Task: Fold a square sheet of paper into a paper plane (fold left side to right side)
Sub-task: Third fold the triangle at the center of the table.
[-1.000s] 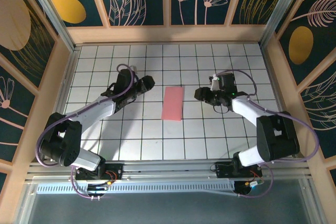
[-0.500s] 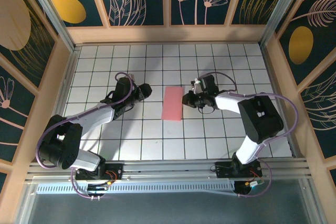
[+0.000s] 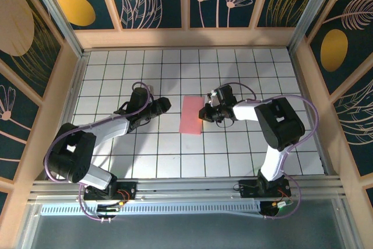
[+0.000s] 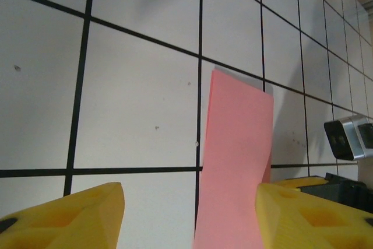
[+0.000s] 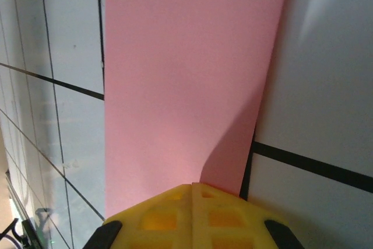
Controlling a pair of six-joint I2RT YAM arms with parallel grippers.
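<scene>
Pink paper (image 3: 192,115), unheld by the released left end effector (image 3: 165,104), could be dragged askew by the clenched right end effector (image 3: 203,113) touching its right edge.

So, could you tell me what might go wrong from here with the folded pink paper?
1. The right gripper is shut at the right edge of the sheet of paper; any sideways slide could drag the thin sheet and skew the crease.
2. The left gripper is open and off the paper, so nothing pins that side.
3. In the right wrist view, the edge by the fingertips looks lifted and may spring open.
</scene>
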